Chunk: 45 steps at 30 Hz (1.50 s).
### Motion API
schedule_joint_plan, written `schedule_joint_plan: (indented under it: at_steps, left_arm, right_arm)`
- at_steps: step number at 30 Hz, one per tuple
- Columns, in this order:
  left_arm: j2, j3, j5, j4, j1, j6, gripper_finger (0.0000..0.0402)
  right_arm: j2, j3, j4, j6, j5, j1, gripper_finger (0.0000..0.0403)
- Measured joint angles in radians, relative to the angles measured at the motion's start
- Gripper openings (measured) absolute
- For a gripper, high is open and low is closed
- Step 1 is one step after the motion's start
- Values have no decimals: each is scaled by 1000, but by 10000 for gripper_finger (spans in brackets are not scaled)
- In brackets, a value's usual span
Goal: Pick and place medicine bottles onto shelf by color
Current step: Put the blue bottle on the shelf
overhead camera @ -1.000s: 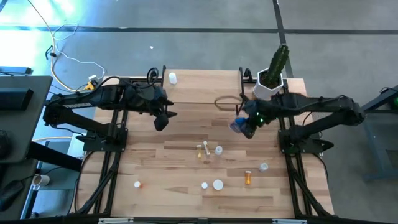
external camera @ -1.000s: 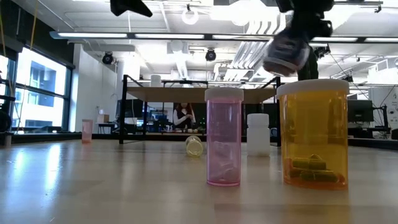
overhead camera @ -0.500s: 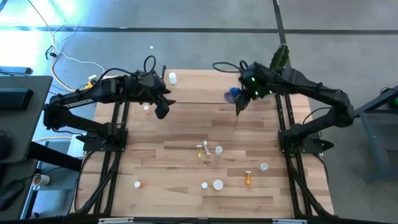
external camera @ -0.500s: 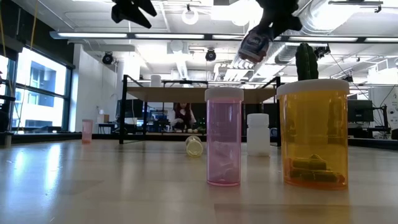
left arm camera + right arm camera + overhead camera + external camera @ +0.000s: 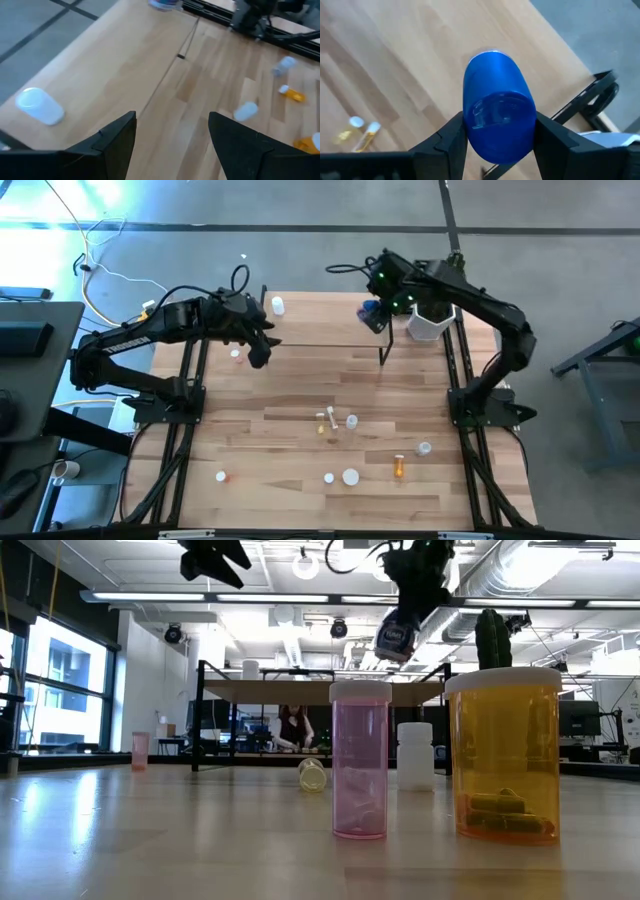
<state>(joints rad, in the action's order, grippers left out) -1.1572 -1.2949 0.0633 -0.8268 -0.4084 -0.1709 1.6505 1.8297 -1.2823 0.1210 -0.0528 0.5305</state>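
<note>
The blue jar [image 5: 370, 310] hangs above the right end of the light-wood shelf [image 5: 320, 320], with my right gripper [image 5: 377, 317] shut on it. A white bottle [image 5: 277, 305] stands on the shelf's far left end. My left gripper [image 5: 258, 352] hovers open and empty over the shelf's left part, above a pinkish bottle [image 5: 236, 355]. Several small bottles stand or lie on the table nearer the front, among them a tall pink one [image 5: 360, 760], an orange one [image 5: 503, 755] and a white one [image 5: 415, 755]. My right gripper pinches the blue jar's round side wall [image 5: 470, 115] between its two fingers [image 5: 451, 137], one on either side. The fingers slant down from above. The jar is lifted clear over the shelf and hangs tilted below the fingers [image 5: 395, 638], one flat end [image 5: 502, 112] facing the wrist.
A white pot with a green plant [image 5: 432, 315] stands at the table's far right corner, close beside my right arm. The shelf's black legs [image 5: 384, 348] stand on the table. Bare wood lies between the shelf and the scattered bottles [image 5: 350, 476].
My right gripper has carried the blue jar up and toward the table's far edge, from in front of the shelf to above its right end, tipping as it went. My left gripper has shifted a little toward the far edge and stayed open.
</note>
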Motion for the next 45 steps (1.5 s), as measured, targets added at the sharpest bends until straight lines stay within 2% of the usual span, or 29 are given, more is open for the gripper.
schedule_joint_plan:
  at_steps: [11,23,26,35,45]
  left_arm:
    - [0,0,-26,-26,0,-9,236]
    - [0,0,-26,-26,0,-9,236]
    - [0,0,-26,-27,0,-9,236]
    - [0,0,-26,-67,0,-9,236]
    - [0,0,-33,-168,0,-47,237]
  right_arm:
    - [148,106,-71,-159,-53,56,163]
    - [188,110,-119,-239,-51,84,164]
    - [189,110,-119,-260,-48,85,176]
    - [193,106,-104,-280,-51,85,250]
    - [190,106,-82,-271,-52,85,250]
